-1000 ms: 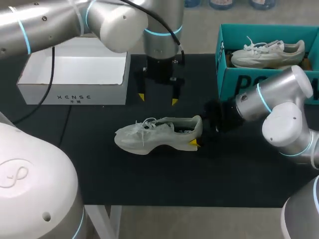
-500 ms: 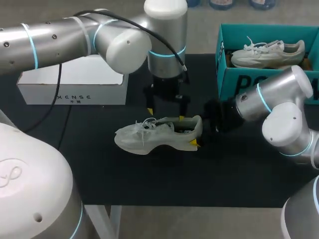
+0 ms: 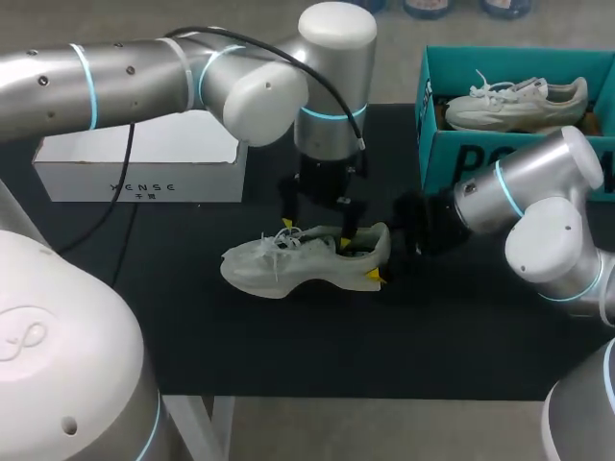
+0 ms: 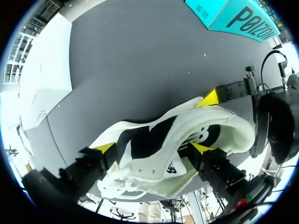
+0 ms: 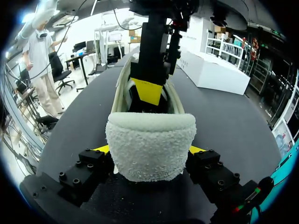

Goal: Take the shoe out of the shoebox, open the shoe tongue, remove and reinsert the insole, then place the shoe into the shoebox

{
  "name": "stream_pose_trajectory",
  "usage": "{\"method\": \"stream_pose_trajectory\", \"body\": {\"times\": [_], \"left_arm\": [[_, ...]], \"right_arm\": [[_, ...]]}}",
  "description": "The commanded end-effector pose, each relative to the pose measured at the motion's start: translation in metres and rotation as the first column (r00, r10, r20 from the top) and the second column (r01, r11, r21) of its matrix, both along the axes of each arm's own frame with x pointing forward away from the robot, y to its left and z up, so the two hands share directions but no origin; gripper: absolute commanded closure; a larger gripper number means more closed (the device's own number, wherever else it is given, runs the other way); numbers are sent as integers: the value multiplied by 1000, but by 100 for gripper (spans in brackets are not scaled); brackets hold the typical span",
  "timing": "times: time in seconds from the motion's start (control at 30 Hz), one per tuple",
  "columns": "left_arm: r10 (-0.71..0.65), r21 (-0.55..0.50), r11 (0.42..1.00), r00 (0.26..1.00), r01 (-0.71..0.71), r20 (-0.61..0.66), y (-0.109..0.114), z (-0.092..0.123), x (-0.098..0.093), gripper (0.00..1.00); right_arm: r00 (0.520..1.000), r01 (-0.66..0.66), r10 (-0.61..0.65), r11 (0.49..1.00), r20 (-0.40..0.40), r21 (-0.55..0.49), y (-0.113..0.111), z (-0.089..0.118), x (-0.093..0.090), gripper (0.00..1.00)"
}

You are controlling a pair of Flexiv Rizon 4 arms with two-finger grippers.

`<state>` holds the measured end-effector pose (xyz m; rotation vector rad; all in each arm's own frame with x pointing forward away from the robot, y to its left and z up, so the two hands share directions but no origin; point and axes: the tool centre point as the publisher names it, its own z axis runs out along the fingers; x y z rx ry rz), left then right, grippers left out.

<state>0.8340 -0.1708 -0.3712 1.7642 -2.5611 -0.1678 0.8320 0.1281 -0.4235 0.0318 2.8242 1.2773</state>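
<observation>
starting nearest you, the black table (image 3: 288, 355) carries the pale grey sneaker (image 3: 288, 264) at its middle. it sits upright on its sole, toe to 9 o'clock and heel (image 5: 149, 140) to 3 o'clock, out of any box.

your right gripper (image 5: 148, 150) comes in from 3 o'clock and is closed onto that heel, with a yellow tip pressed to each side of the padded back. your left gripper (image 3: 315, 233) hangs over the shoe from 12 o'clock with its fingers spread wide along the upper. one tip is by the laces (image 3: 282, 240) and the other dips into the collar, and nothing looks pinched between them.

expect the shoe to be light. the upper looks soft and will probably give under a fingertip, while the sole and the back of the heel look like the firm parts. so keep the anchoring clamp where it is, on the heel, and do not squeeze the collar flat.

the tongue is likely thin and floppy, so take it near its free top edge and clear of the laces, which could snag a tip. the insole is out of sight. judge it thin and bendy, best lifted from its heel end inside the collar.

farther back, a white box (image 3: 144, 178) stands at 10 o'clock. the teal shoebox (image 3: 452, 154) stands at 2 o'clock, well apart from the shoe, with a second sneaker (image 3: 514, 101) lying in it.
</observation>
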Motion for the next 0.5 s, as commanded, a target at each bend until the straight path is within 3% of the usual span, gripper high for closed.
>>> {"method": "stream_pose_trajectory", "body": {"times": [0.03, 0.5], "left_arm": [[4, 31, 1000, 1000, -4, -10, 2, -1, -2, 0], [130, 42, 990, 989, -134, 70, 47, 30, -28, 0]], "right_arm": [[1000, 3, -3, 1000, 2, -2, 4, -8, 2, 100], [1000, 3, -3, 1000, 2, -2, 4, -8, 2, 100]]}}
